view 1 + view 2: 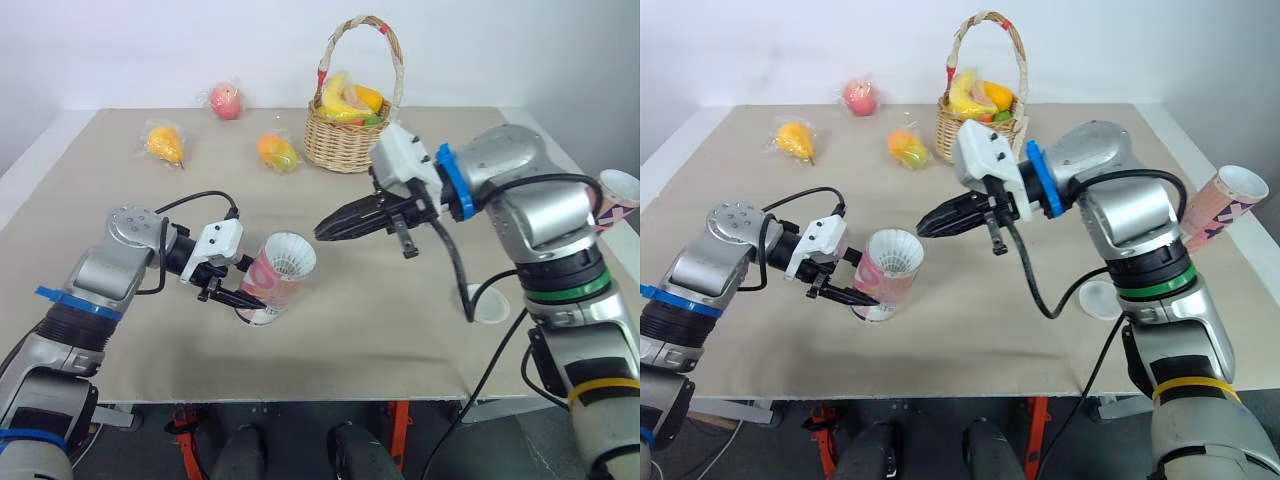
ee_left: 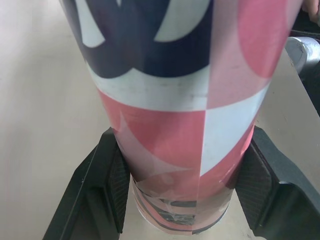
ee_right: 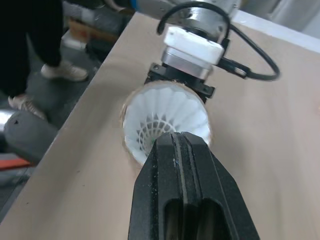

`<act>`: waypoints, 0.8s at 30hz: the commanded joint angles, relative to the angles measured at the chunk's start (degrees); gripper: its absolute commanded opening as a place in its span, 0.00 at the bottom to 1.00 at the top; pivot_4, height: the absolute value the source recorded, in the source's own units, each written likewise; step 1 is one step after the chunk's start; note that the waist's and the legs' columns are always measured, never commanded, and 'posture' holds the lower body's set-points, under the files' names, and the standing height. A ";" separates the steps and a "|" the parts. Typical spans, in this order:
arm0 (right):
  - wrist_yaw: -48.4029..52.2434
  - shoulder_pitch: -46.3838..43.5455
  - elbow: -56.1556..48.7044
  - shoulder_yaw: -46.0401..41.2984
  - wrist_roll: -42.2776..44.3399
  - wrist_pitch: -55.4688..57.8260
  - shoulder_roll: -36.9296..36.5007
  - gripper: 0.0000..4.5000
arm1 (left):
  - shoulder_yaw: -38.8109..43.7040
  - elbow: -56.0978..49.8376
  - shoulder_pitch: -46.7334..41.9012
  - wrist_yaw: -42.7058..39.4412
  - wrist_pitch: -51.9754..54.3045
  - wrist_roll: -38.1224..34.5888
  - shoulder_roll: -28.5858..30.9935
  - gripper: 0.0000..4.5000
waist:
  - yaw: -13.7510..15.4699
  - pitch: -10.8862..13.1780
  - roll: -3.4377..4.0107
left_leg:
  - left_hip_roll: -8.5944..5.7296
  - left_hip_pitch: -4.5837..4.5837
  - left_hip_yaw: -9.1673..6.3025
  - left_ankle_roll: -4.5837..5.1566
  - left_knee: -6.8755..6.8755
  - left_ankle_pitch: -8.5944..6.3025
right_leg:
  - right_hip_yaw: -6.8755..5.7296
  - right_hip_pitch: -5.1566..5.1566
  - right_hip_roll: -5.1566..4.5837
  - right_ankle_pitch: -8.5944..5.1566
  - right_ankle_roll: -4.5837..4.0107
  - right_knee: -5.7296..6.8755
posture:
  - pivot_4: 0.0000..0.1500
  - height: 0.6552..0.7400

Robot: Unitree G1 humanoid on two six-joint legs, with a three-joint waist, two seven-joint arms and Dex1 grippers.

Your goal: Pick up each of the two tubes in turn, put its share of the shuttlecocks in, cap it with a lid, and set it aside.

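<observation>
Left gripper (image 2: 182, 170) clamps the pink tube (image 1: 272, 283) low on its body, near the base, one finger each side. We read the tilt as deliberate: the mouth angles up toward the right gripper (image 1: 325, 230) so loading goes straight in. The tube sits in front of the fruit basket (image 1: 350, 140), off to its left. A white shuttlecock (image 1: 287, 255) sits skirt-out in the mouth. Right gripper's fingers are pressed together, nothing between them, tips just beside the skirt; we'd guess it's for nudging the shuttlecock deeper. The second tube (image 1: 1220, 205) and a white lid (image 1: 490, 305) wait right of the basket.
</observation>
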 commanded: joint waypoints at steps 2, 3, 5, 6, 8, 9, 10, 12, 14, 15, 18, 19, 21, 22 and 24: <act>2.50 -4.57 4.03 4.96 -5.49 -4.20 2.88 0.01 | 0.28 0.12 -1.27 0.09 -1.02 0.36 -0.38 0.56 | 0.02 0.00 0.00 | 0.00 0.00 0.00 -0.01 0.03 0.01 | -0.01 0.00 0.00 0.02 0.01 0.01 | 1.00 1.00; 3.34 -5.29 5.01 5.85 -5.92 -4.55 3.85 0.01 | 0.30 0.16 -1.30 0.12 -1.02 0.44 -0.52 0.56 | 0.04 0.00 0.00 | 0.00 0.00 0.00 -0.01 0.03 0.01 | -0.01 0.01 0.00 0.01 0.01 0.01 | 1.00 1.00; 6.31 -6.14 6.60 7.74 -7.10 -6.21 4.55 0.01 | 0.31 0.26 -1.38 0.24 -1.06 0.58 -0.76 0.56 | 0.12 0.00 0.00 | 0.00 -0.02 0.01 -0.01 0.04 0.01 | 0.00 0.00 0.00 0.01 0.02 0.01 | 1.00 1.00; 7.89 -6.43 7.45 9.06 -8.17 -7.33 4.48 0.01 | 0.36 0.23 -1.38 0.28 -1.05 0.60 -0.81 0.56 | 0.26 0.00 -0.01 | -0.01 -0.04 -0.02 -0.01 0.04 0.01 | -0.01 0.01 -0.01 0.00 0.00 0.01 | 1.00 1.00; 9.17 -7.47 10.51 12.16 -11.31 -10.29 4.95 0.01 | 0.50 0.22 -1.40 0.38 -0.98 0.64 -0.87 0.56 | 0.26 0.00 0.00 | -0.03 -0.07 -0.03 -0.01 0.04 0.01 | -0.02 0.02 -0.04 0.01 -0.01 0.01 | 1.00 1.00; 9.25 -8.28 12.14 13.46 -12.59 -11.32 5.78 0.01 | 0.58 0.16 -1.35 0.44 -0.93 0.65 -0.83 0.56 | 0.18 -0.01 -0.01 | -0.03 -0.06 0.00 -0.01 0.04 0.01 | 0.01 0.01 -0.05 0.01 -0.01 0.01 | 1.00 1.00; 9.08 -9.20 13.85 14.70 -14.04 -12.44 7.09 0.01 | 0.64 0.17 -1.32 0.53 -0.92 0.70 -0.81 0.56 | 0.10 -0.01 -0.01 | -0.03 -0.04 0.01 -0.01 0.04 0.01 | 0.00 0.01 -0.05 0.01 -0.01 0.01 | 1.00 1.00; 9.07 -10.48 15.99 16.14 -15.61 -13.88 9.17 0.01 | 0.70 0.23 -1.32 0.63 -0.90 0.75 -0.80 0.56 | 0.02 -0.01 -0.01 | 0.01 0.03 0.00 -0.01 0.03 0.01 | -0.03 0.01 -0.01 0.01 -0.01 0.02 | 1.00 1.00; 9.08 -11.32 17.38 17.11 -16.68 -14.57 11.44 0.01 | 0.83 0.17 -1.29 0.65 -0.84 0.74 -0.75 0.56 | 0.02 -0.01 -0.01 | 0.05 0.05 -0.04 -0.03 0.04 0.03 | -0.09 0.02 0.03 0.02 -0.06 0.07 | 1.00 1.00; 9.14 -11.54 17.91 17.48 -17.03 -14.83 12.38 0.01 | 0.91 0.12 -1.26 0.70 -0.80 0.73 -0.71 0.56 | 0.01 -0.01 -0.01 | 0.06 0.05 -0.06 -0.04 0.03 0.07 | -0.11 0.01 0.04 0.04 -0.08 0.11 | 1.00 1.00; 9.25 -11.64 18.49 19.25 -16.03 -14.58 13.62 0.01 | 1.16 0.20 -1.30 1.11 -0.71 0.74 -0.67 0.56 | 0.07 -0.01 -0.01 | 0.07 0.03 -0.11 -0.16 0.04 0.15 | -0.16 0.00 0.04 0.04 -0.09 0.15 | 1.00 1.00; 9.25 -11.61 18.76 19.74 -15.82 -14.52 13.87 0.01 | 1.21 0.29 -1.38 1.22 -0.71 0.77 -0.66 0.56 | 0.06 -0.01 -0.01 | 0.07 0.03 -0.11 -0.18 0.04 0.16 | -0.16 0.00 0.03 0.04 -0.08 0.15 | 1.00 1.00; 9.25 -11.25 18.96 21.27 -14.93 -14.15 14.09 0.01 | 1.43 0.39 -1.50 1.48 -0.55 0.71 -0.63 0.56 | 0.06 -0.01 -0.01 | 0.06 0.03 -0.11 -0.18 0.04 0.17 | -0.16 0.01 0.03 0.04 -0.08 0.15 | 1.00 1.00; 9.25 -10.84 19.57 21.83 -15.08 -13.72 14.75 0.01 | 1.56 0.42 -1.55 1.57 -0.49 0.69 -0.57 0.56 | 0.04 -0.02 -0.02 | 0.06 0.03 -0.11 -0.18 0.04 0.17 | -0.17 0.01 0.03 0.04 -0.08 0.15 | 1.00 1.00; 9.24 -10.06 21.37 22.21 -16.43 -13.31 16.52 0.01 | 1.71 0.51 -1.64 1.63 -0.42 0.65 -0.49 0.56 | 0.04 -0.02 -0.02 | 0.07 0.05 -0.12 -0.18 0.03 0.17 | -0.18 0.01 0.04 0.04 -0.09 0.18 | 1.00 1.00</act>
